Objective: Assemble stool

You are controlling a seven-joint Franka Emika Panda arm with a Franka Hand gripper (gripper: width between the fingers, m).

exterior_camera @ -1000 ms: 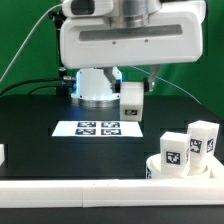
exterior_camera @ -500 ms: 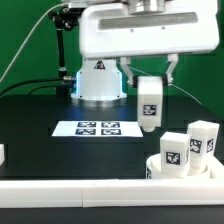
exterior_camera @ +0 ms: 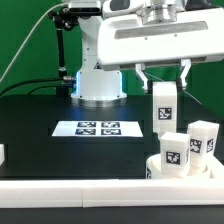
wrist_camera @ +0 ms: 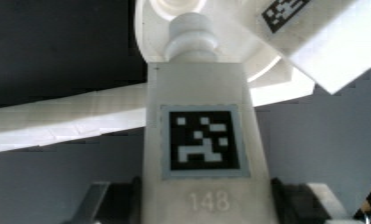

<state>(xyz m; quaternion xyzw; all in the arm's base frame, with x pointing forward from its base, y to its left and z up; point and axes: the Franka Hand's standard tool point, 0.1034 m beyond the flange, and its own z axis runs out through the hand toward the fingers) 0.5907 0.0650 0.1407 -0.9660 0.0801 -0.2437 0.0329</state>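
Well off to the exterior view's left of the hand, the marker board (exterior_camera: 98, 128) lies flat on the black tabletop (exterior_camera: 40, 120), and it plays no part in the step. The hand (exterior_camera: 163, 84) hangs above the tabletop with its fingers pointing down, closed on the upper end of one white leg (exterior_camera: 163, 108), which hangs upright with its tag facing the camera and its lower end clear of the surface. The wrist view shows the same leg (wrist_camera: 203, 130) running away from the camera, centred between the fingers, with a peg at its far end. Just below the hand and toward the exterior view's right, the round seat (exterior_camera: 190, 170) rests by the white border bar (exterior_camera: 110, 188), with two more legs (exterior_camera: 176, 150) (exterior_camera: 203, 138) standing on it. The step looks like carrying a leg to the seat; the next move probably calls for lining its peg up over a socket before lowering.
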